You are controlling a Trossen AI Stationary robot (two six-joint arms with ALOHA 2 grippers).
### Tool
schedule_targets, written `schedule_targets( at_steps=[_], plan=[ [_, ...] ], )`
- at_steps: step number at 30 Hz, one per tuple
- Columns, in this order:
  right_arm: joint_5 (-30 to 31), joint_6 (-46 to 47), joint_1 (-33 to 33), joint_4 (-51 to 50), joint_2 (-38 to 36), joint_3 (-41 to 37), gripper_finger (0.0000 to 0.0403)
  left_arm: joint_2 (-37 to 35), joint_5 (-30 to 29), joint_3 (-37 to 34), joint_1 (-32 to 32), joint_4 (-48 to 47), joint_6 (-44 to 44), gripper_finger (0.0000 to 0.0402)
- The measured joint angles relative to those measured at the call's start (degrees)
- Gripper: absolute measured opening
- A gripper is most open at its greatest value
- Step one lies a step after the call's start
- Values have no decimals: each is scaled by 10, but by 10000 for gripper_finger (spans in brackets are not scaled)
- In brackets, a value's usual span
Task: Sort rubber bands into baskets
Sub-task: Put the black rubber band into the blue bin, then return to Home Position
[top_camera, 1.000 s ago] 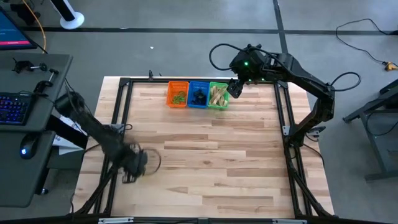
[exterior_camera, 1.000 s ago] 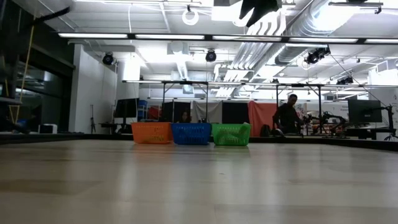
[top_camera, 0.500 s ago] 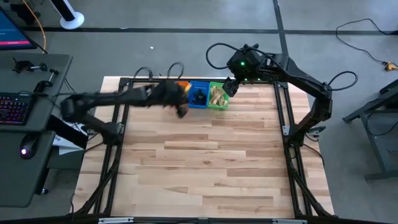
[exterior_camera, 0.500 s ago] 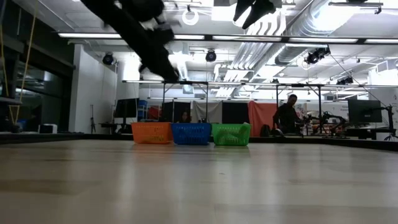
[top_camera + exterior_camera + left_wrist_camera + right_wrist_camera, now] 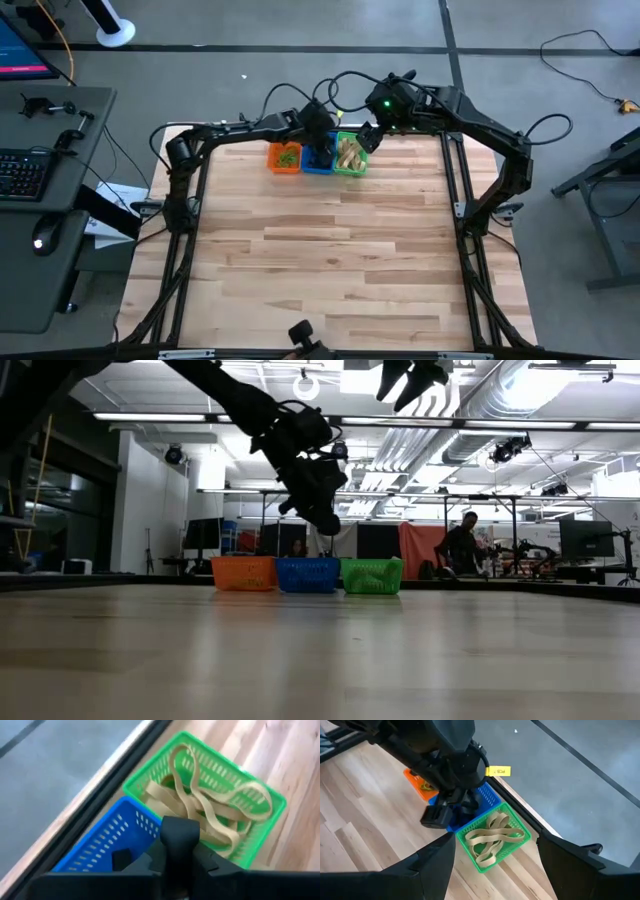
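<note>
Three baskets stand in a row at the table's far edge: orange (image 5: 285,157) with green rubber bands, blue (image 5: 312,163), and green (image 5: 350,155) with tan rubber bands (image 5: 200,810). My left gripper (image 5: 322,148) hangs shut above the blue basket (image 5: 107,850), pointing down, with nothing visible between its fingers. It also shows in the low view (image 5: 328,522) and the right wrist view (image 5: 434,817). My right gripper (image 5: 368,140) is open and empty, high above the green basket's (image 5: 492,842) right end. A dark piece (image 5: 121,857) lies inside the blue basket.
A black metal frame (image 5: 200,140) runs around the table. The wooden table top (image 5: 330,260) spreads out on the near side of the baskets. A dark object (image 5: 300,335) sits at the near edge. A person (image 5: 462,545) stands in the room far behind the table.
My left arm has swung from the table's near left up and across to the far edge. Its gripper now hangs over the blue basket. My right gripper has only turned a little, staying open above the green basket.
</note>
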Motion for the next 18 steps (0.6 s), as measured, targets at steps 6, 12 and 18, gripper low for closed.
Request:
schedule_targets(
  at_steps=[6,12,18],
  plan=[
    [-1,0,0,-19,0,0,270,-1,2,12,0,-47,-2,108],
    [-2,-12,0,-35,0,0,270,-1,57,12,1,-96,-39,165],
    [-5,-52,0,-93,0,0,270,-49,115,-17,-11,-98,-58,172]
  ],
)
